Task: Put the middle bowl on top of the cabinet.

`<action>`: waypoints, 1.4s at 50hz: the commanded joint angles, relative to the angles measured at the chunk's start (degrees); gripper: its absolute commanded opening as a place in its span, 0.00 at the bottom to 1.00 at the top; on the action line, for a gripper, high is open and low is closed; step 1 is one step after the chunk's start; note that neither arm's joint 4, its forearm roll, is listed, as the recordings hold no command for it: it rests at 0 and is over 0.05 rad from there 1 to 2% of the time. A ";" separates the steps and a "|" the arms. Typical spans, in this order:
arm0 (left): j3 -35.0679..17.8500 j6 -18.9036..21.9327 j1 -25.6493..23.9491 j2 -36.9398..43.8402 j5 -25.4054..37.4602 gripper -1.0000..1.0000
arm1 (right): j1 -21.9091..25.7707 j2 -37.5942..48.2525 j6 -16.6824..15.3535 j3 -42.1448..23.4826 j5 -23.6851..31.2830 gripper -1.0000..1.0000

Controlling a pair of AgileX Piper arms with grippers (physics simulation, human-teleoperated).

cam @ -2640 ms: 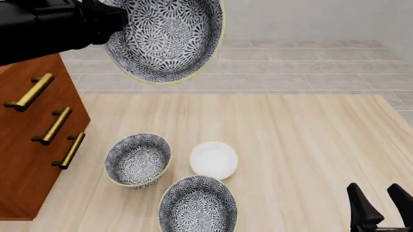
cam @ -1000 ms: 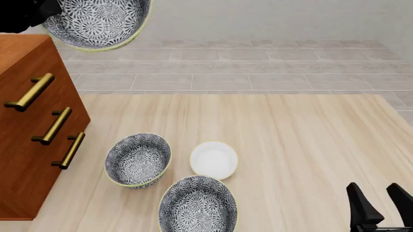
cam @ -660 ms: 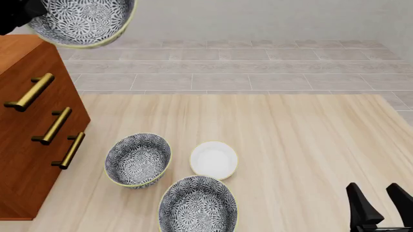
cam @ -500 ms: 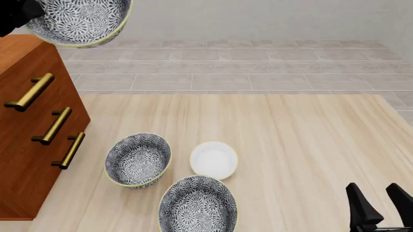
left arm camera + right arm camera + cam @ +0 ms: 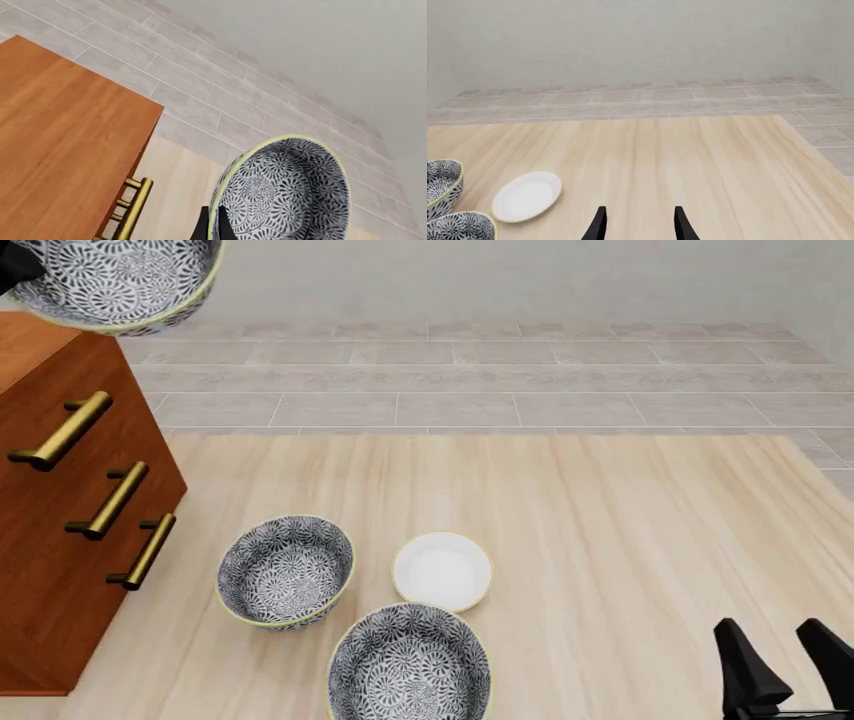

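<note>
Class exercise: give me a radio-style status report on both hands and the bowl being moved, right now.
Left hand shut on the middle bowl, tilted higher than the cabinet but still off to the right of its top, not yet set down. Right hand open, idle over the table. Nothing blocking the cabinet top.

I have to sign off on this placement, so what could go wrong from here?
1. The left gripper pinches only the rim of the middle bowl, which hangs tilted; it could slip or swing.
2. In the left wrist view the bowl lies off the edge of the cabinet top; released here, it would likely miss and fall to the table.
</note>
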 commanded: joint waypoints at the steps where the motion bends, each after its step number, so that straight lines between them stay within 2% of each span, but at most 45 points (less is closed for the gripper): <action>1: -0.67 -0.61 2.23 0.04 0.27 0.00 | 0.23 0.00 0.04 0.00 -0.09 1.00; 42: -1.50 -1.95 11.28 4.26 -1.88 0.00 | 0.88 0.00 0.09 0.00 0.09 1.00; 70: -3.86 -3.02 16.87 6.25 0.29 0.00 | 1.25 0.00 -0.07 0.00 0.03 1.00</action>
